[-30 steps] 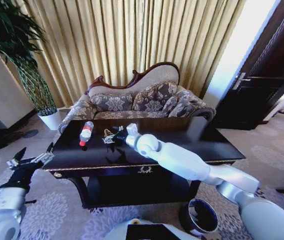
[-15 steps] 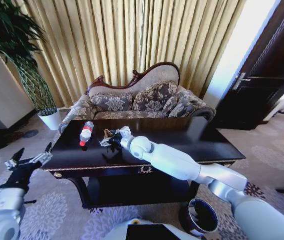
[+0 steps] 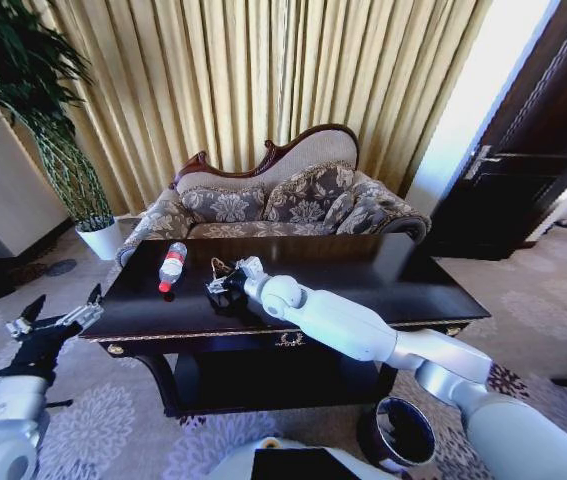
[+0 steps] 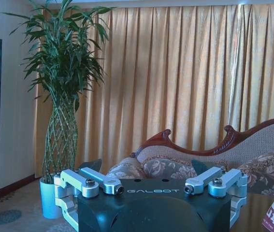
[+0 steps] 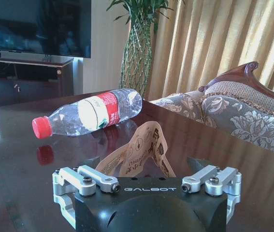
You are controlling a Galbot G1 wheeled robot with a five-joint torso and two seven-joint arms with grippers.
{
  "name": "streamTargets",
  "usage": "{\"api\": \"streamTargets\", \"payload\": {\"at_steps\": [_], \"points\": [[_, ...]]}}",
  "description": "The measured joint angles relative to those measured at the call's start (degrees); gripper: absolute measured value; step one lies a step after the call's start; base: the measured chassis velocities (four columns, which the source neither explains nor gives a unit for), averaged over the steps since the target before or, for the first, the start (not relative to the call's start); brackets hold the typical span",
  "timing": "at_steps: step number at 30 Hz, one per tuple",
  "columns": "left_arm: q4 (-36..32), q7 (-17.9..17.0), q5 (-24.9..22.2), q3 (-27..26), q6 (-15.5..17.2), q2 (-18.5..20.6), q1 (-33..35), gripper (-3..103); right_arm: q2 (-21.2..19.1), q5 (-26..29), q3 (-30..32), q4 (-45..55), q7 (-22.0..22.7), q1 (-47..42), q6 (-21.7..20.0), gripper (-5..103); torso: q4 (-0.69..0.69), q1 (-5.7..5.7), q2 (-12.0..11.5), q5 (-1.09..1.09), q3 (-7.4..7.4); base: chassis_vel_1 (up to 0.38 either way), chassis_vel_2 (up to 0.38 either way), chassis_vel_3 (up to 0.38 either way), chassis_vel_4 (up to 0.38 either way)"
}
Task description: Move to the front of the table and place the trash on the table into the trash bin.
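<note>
A clear plastic bottle (image 3: 171,266) with a red cap and red label lies on its side on the left part of the dark glossy table (image 3: 393,275). A tan wrapper scrap (image 3: 219,268) lies just right of it. My right gripper (image 3: 222,285) is low over the tabletop at the wrapper, open. In the right wrist view the wrapper (image 5: 139,152) sits between the spread fingers of that gripper (image 5: 145,163), with the bottle (image 5: 88,113) beyond. My left gripper (image 3: 58,317) hangs open off the table's left end. The trash bin (image 3: 404,432) stands on the carpet at front right.
A patterned sofa (image 3: 273,205) stands behind the table against gold curtains. A tall plant in a white pot (image 3: 101,238) is at back left, and a dark door (image 3: 523,180) at right. Patterned carpet lies around the table.
My right arm has reached further left and dropped lower, bringing its open gripper down around the wrapper. The left arm has drifted slightly left.
</note>
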Motion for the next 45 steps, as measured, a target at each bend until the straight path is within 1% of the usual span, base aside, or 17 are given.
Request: {"api": "streamTargets", "payload": {"at_steps": [3, 6, 9, 12, 14, 16, 17, 18, 23, 26, 31, 36, 39, 40, 43, 44, 45], "points": [[0.00, 0.00, 0.00, 0.00, -0.34, -0.05, 0.03, 100, -0.10, -0.23, 0.15, 0.11, 0.00, -0.11, 0.09, 87, 0.01, 0.00, 0.00, 0.00, 0.00, 0.000, 0.000, 0.000, 0.000], [0.00, -0.01, 0.00, -0.02, -0.56, -0.11, 0.09, 100, -0.19, -0.70, 0.15, 0.15, 0.01, -0.26, 0.23, 82, 0.01, 0.00, 0.00, 0.00, 0.00, 0.000, 0.000, 0.000, 0.000], [0.00, -0.02, -0.10, -0.71, -0.93, -0.07, 0.43, 100, -0.33, -1.25, 0.12, 0.35, 0.16, -0.71, 0.40, 65, 0.01, 0.00, 0.00, 0.00, 0.00, 0.000, 0.000, 0.000, 0.000], [0.00, -0.07, -0.18, -0.93, -0.98, 0.00, 0.64, 100, -0.41, -1.49, 0.05, 0.50, 0.21, -0.88, 0.45, 59, 0.00, 0.00, 0.00, 0.00, 0.00, 0.000, 0.000, 0.000, 0.000], [0.00, -0.13, -0.21, -1.00, -0.98, 0.00, 0.73, 100, -0.38, -1.60, 0.05, 0.52, 0.38, -1.02, 0.57, 47, 0.01, 0.00, 0.00, 0.00, 0.00, 0.000, 0.000, 0.000, 0.000], [0.00, -0.16, -0.22, -1.02, -1.00, -0.01, 0.76, 100, -0.38, -1.67, 0.05, 0.58, 0.46, -1.07, 0.64, 47, 0.01, 0.00, 0.00, 0.00, 0.00, 0.000, 0.000, 0.000, 0.000], [0.00, -0.16, -0.23, -1.03, -1.02, -0.02, 0.77, 100, -0.40, -1.69, 0.07, 0.68, 0.59, -1.09, 0.71, 37, 0.01, 0.00, 0.00, 0.00, 0.00, 0.000, 0.000, 0.000, 0.000], [0.00, -0.16, -0.23, -1.03, -1.03, -0.05, 0.77, 100, -0.45, -1.69, 0.09, 0.75, 0.64, -1.10, 0.74, 32, 0.01, 0.00, 0.00, 0.00, 0.00, 0.000, 0.000, 0.000, 0.000], [0.00, -0.18, -0.23, -0.87, -1.06, -0.31, 0.74, 100, -1.16, -1.70, 0.33, 1.12, 0.78, -1.44, 0.79, 21, 0.01, 0.00, 0.00, 0.00, 0.00, 0.000, 0.000, 0.000, 0.000], [0.00, -0.18, -0.21, -0.75, -1.12, -0.45, 0.68, 100, -2.27, -1.71, 0.44, 1.82, 0.80, -1.85, 0.84, 4, 0.01, 0.00, 0.00, 0.00, 0.00, 0.000, 0.000, 0.000, 0.000], [0.00, -0.18, -0.19, -0.69, -1.14, -0.43, 0.54, 100, -3.14, -1.63, 1.09, 2.61, 1.16, -2.42, 0.89, 1, 0.00, 0.00, 0.00, 0.00, 0.00, 0.000, 0.000, 0.000, 0.000], [0.00, -0.24, -0.19, -0.64, -1.15, -0.40, 0.41, 100, -4.81, 2.17, 4.76, 6.09, 6.76, -3.19, 0.63, 0, 0.04, 0.00, 0.00, 0.00, 0.00, 0.000, 0.000, 0.000, 0.000], [0.00, -0.65, -0.25, -0.65, -1.15, -0.20, 0.33, 100, -8.78, 3.89, 11.59, 9.29, 10.07, -5.41, 0.65, 0, 0.01, 0.00, 0.01, 0.01, 0.00, 0.000, 0.000, 0.000, 0.000], [0.00, -0.65, -0.25, -0.65, -1.15, -0.20, 0.33, 100, -8.78, 3.89, 11.59, 9.29, 10.07, -5.41, 0.65, 0, 0.01, 0.00, 0.01, 0.01, 0.00, 0.000, 0.000, 0.000, 0.000], [0.00, -0.78, -0.28, -0.34, -1.17, -0.25, 0.49, 100, -12.66, 4.12, 19.81, 11.64, 11.00, -9.03, 1.51, 0, -0.01, 0.00, 0.01, 0.02, 0.00, 0.000, 0.000, 0.000, 0.000], [0.00, -0.78, -0.28, -0.34, -1.17, -0.25, 0.49, 100, -12.66, 4.12, 19.81, 11.64, 11.00, -9.03, 1.51, 0, -0.01, 0.00, 0.01, 0.02, 0.00, 0.000, 0.000, 0.000, 0.000], [0.00, -0.84, -0.35, -0.19, -1.33, -0.03, 0.67, 100, -14.85, 4.66, 24.29, 13.23, 11.71, -11.39, 1.69, 0, 0.00, 0.00, 0.01, 0.01, 0.00, 0.000, 0.000, 0.000, 0.000]]}}
